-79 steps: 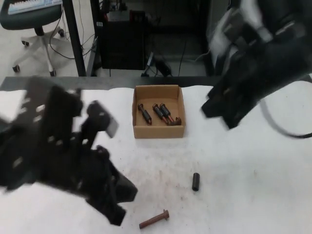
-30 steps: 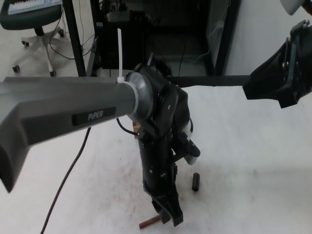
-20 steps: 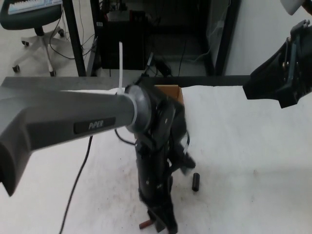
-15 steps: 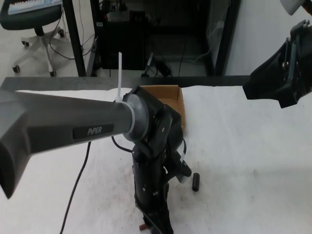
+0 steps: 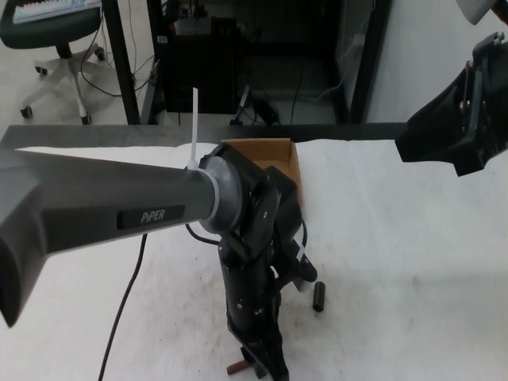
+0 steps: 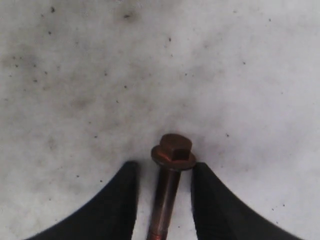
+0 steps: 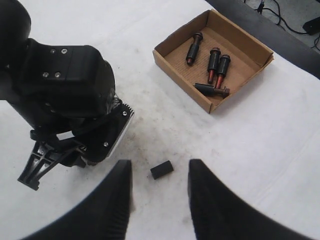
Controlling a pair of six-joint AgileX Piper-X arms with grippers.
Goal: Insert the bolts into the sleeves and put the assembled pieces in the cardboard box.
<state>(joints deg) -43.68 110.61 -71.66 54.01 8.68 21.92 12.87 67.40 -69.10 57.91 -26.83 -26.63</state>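
A copper-coloured bolt (image 6: 168,190) lies flat on the white bench, its hex head (image 6: 173,148) pointing away from the wrist. My left gripper (image 6: 165,166) is open and down at the bench, one finger on each side of the shank with a small gap on both sides. In the high view the left gripper (image 5: 266,361) stands at the front edge, with the bolt's end (image 5: 236,369) sticking out beside it. A short black sleeve (image 5: 319,296) (image 7: 162,169) lies just to its right. My right gripper (image 7: 160,164) hangs open high above the bench, nothing in it.
The cardboard box (image 7: 177,62) (image 5: 295,163) sits behind the left arm and holds several assembled pieces (image 7: 214,60). The left arm's body (image 5: 254,230) covers most of the box in the high view. The right arm (image 5: 460,127) hangs at the upper right. Dark rear bench edge (image 5: 95,133).
The left arm has swung in over the bench and lowered its gripper around the bolt, covering most of the box. The right arm has held still over the last second.
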